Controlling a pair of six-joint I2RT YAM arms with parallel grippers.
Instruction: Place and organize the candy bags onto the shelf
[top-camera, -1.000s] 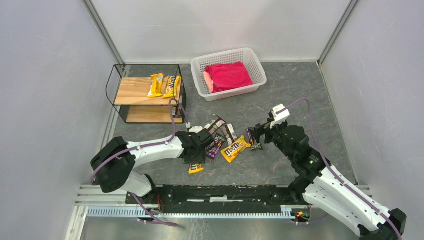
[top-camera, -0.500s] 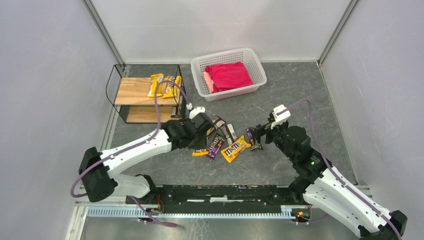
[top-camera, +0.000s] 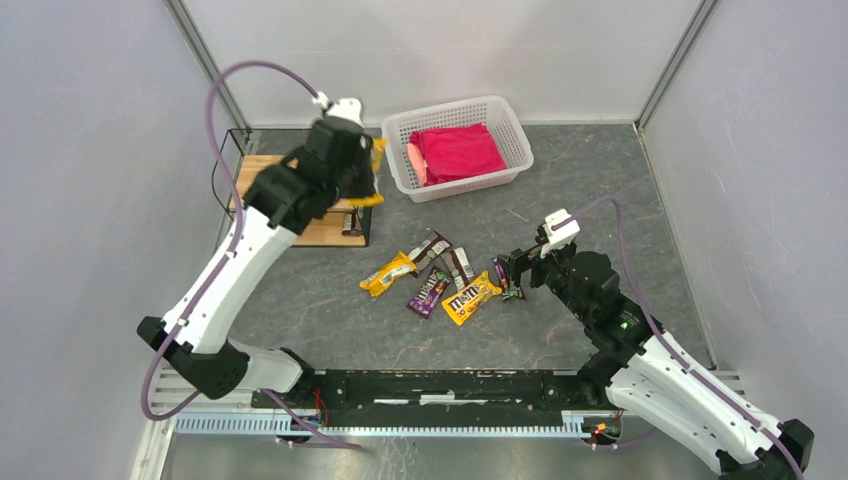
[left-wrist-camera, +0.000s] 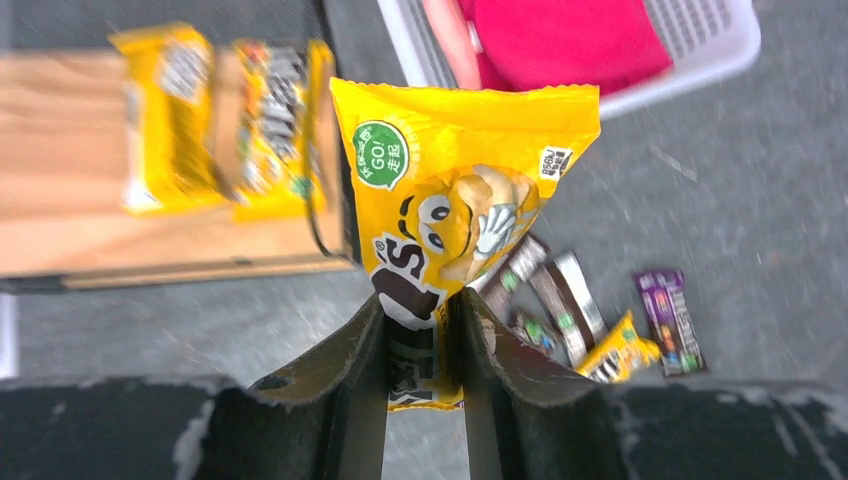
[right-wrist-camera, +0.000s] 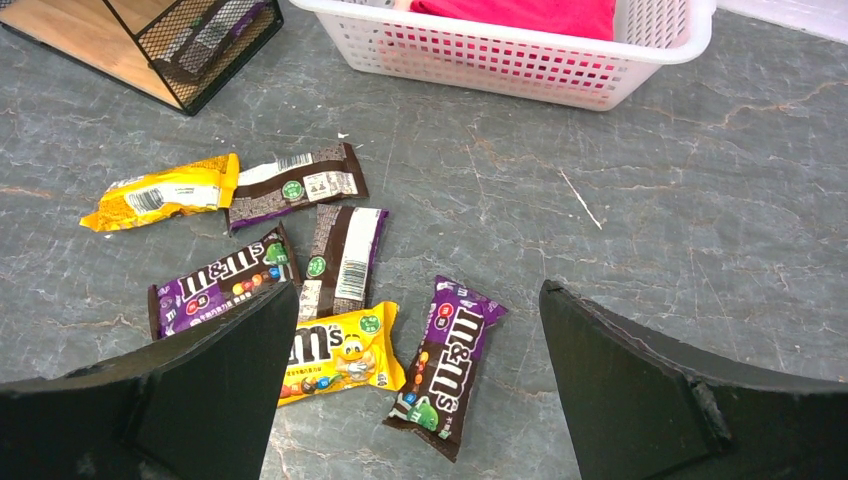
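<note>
Swinging up from the loose pile (top-camera: 440, 285), left gripper (left-wrist-camera: 422, 310) is now by the shelf (left-wrist-camera: 60, 120) upper left, clamped on a yellow candy bag (left-wrist-camera: 455, 200), so drop-off looks next; right gripper (right-wrist-camera: 418, 290) wide open mid-frame

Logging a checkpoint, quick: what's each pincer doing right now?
Left pincer: closed, holding a yellow M&M's bag by its lower end.
Right pincer: open, holding nothing.
</note>
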